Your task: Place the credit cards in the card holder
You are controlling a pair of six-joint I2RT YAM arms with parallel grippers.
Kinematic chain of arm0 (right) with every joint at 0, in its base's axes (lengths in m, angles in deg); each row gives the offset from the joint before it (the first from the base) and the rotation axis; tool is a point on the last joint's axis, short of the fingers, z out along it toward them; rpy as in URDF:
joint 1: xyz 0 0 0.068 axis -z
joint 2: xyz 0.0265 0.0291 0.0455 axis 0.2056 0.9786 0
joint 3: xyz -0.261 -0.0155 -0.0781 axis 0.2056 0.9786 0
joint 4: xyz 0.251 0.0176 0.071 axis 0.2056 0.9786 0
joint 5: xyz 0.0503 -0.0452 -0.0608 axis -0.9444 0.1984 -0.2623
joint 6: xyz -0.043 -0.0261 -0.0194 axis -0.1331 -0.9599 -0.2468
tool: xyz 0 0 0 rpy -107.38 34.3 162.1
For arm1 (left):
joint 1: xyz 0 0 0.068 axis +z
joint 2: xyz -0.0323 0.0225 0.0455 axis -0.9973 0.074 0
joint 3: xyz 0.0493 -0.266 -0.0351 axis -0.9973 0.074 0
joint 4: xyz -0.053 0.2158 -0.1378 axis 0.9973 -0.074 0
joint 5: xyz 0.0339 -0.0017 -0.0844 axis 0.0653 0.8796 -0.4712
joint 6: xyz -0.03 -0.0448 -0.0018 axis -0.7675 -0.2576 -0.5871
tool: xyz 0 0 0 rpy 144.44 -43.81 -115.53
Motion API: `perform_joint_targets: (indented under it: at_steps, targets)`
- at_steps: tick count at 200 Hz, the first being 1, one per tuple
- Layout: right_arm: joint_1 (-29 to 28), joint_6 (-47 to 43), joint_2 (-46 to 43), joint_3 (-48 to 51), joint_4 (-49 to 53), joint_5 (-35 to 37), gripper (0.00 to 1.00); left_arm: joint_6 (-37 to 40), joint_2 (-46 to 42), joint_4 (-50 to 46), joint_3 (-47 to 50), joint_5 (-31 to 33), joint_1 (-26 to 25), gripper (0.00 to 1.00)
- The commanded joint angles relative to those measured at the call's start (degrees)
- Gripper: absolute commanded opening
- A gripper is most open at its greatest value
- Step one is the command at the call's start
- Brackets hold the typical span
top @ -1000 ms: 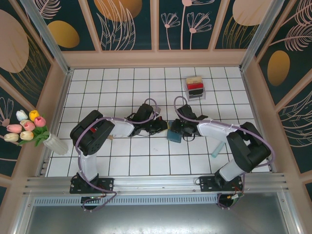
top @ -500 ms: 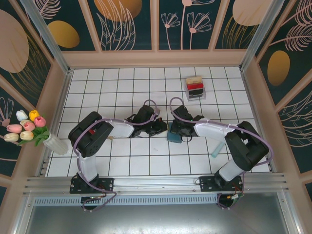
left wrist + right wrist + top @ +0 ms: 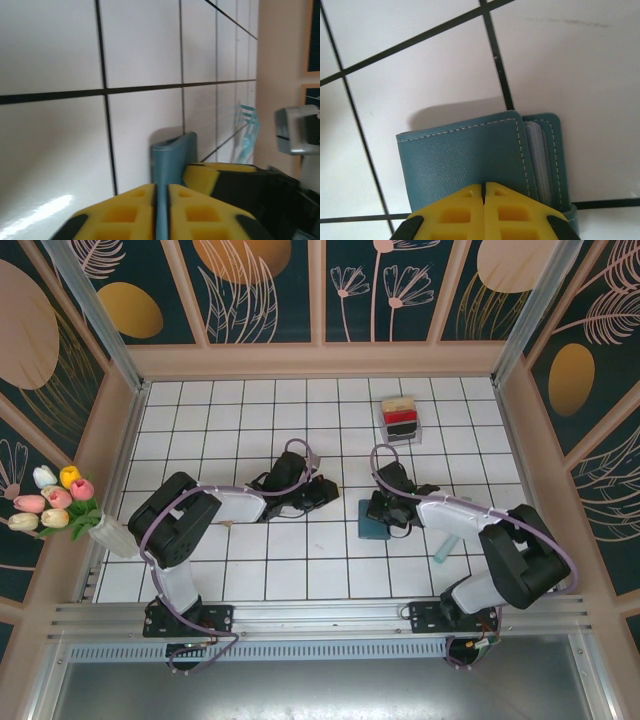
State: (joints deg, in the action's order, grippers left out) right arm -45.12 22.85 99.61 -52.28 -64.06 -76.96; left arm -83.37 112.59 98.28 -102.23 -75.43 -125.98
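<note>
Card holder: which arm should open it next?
Probably the left. The right pincer is shut on the card holder, so it can steady it. The left pincer points at it from close by and seems to hold nothing.

The tiled counter (image 3: 250, 570) lies bare along its near rows in front of both arms, and across its far left rows up to the back wall (image 3: 320, 360). At the back, just right of center, stands a small clear rack (image 3: 400, 422), well apart from everything else, with open tiles on either side. In the middle the left arm (image 3: 245, 505) and the right arm (image 3: 450, 512) stretch toward each other, a bare strip of tiles between their ends. The teal wallet (image 3: 465, 160) lies under the right arm's closed jaws, taking up that tile. A pale blue strip (image 3: 445, 545) lies just beside the right arm. A vase of tulips (image 3: 108, 535) stands at the counter's left edge.
</note>
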Motion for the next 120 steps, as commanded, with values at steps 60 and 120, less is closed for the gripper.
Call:
perform_joint_targets:
  at_steps: [60, 120]
  targets:
    - [4.2, 0.2, -8.1, 0.8, 6.8, -4.3, 0.38, 0.8, 1.9, -2.7, -3.6, -4.1, -2.2, 0.47]
    - [5.9, 1.9, -8.9, 8.3, -1.7, -15.6, 0.42, 1.6, 4.1, -5.7, -5.4, -4.4, -2.6, 0.55]
